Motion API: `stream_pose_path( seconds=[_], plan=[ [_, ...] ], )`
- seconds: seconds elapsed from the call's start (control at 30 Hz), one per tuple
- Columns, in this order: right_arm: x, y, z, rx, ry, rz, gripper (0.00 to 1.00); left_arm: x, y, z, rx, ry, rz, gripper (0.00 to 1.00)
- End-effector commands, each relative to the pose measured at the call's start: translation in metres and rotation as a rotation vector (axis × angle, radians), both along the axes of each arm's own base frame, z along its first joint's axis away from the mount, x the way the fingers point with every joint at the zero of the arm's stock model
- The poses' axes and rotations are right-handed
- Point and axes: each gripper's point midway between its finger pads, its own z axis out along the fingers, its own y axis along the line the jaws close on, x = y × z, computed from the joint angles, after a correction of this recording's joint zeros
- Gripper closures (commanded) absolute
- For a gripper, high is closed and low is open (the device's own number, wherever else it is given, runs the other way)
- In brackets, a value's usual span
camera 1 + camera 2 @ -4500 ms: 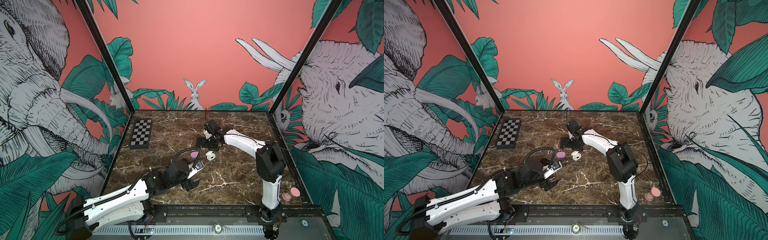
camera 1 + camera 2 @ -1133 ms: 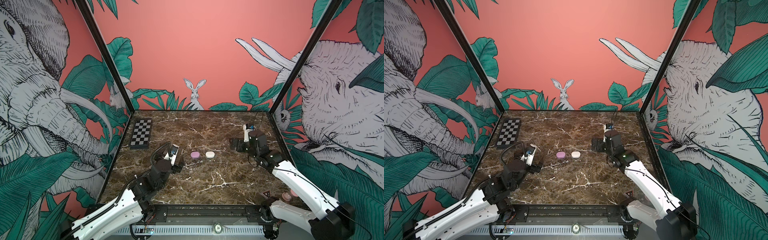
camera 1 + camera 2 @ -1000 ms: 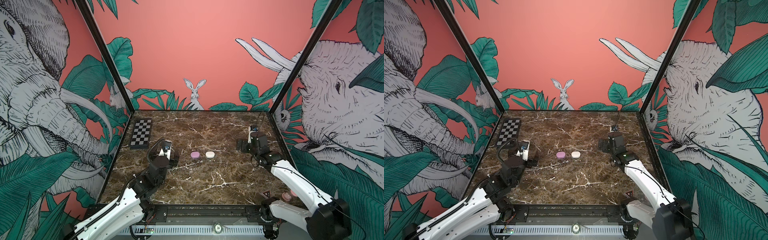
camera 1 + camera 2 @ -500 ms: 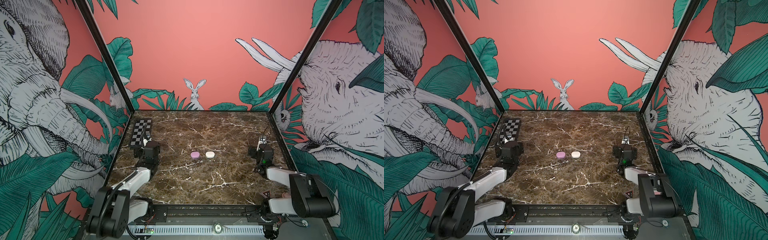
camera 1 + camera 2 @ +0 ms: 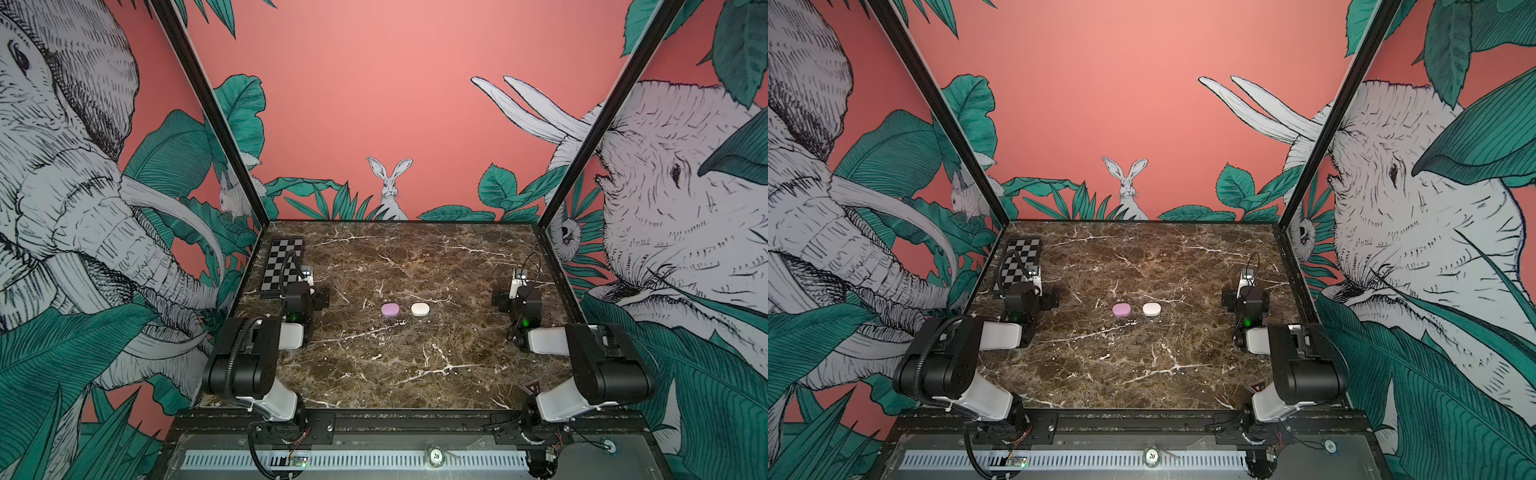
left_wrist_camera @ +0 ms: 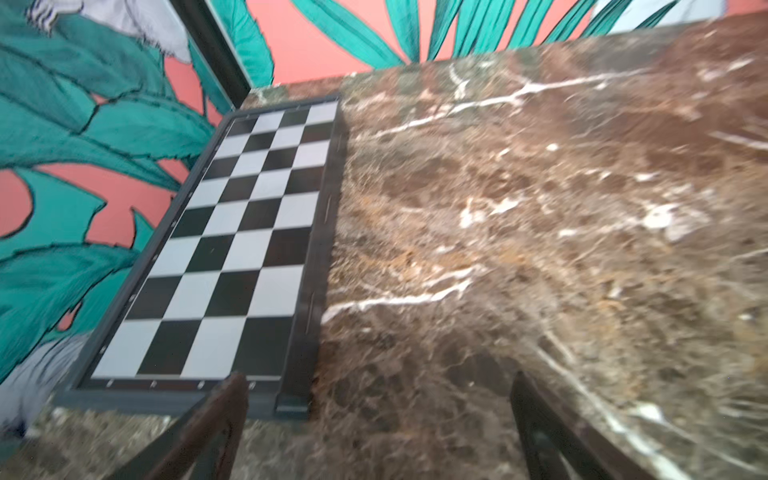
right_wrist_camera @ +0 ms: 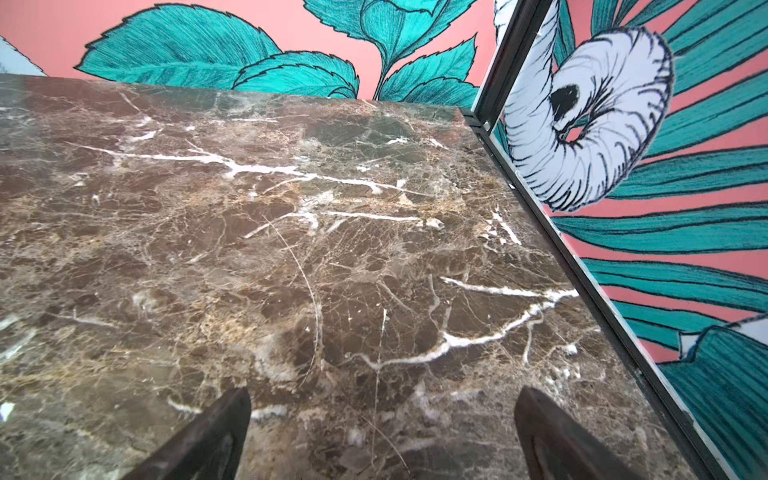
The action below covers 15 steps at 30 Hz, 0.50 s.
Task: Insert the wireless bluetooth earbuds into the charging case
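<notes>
Surface (image 5: pixel 415 374) open all round; lilac case (image 5: pixel 390 310), white case (image 5: pixel 419 309) at centre, narrow gap between. Checkerboard (image 5: pixel 274 266) blocks far-left corner.

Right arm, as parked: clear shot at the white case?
Probably yes. The right arm is folded at the right side, jaws open and empty; only bare marble lies between it and the white case. The purple case sits on its far side, out of the way.

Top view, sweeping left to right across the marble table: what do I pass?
In order: checkerboard → lilac case → white case → right arm. The left arm overlaps the checkerboard, so I leave it out.
</notes>
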Motion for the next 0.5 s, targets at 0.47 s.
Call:
stream_pose_path(
  seconds=[0.47],
  plan=[
    [0.0041, 0.0015, 0.0106, -0.006, -0.033, 0.014, 0.02, 0.0026, -0.0086, 0.0166, -0.004, -0.074, -0.060, 0.01]
  ],
)
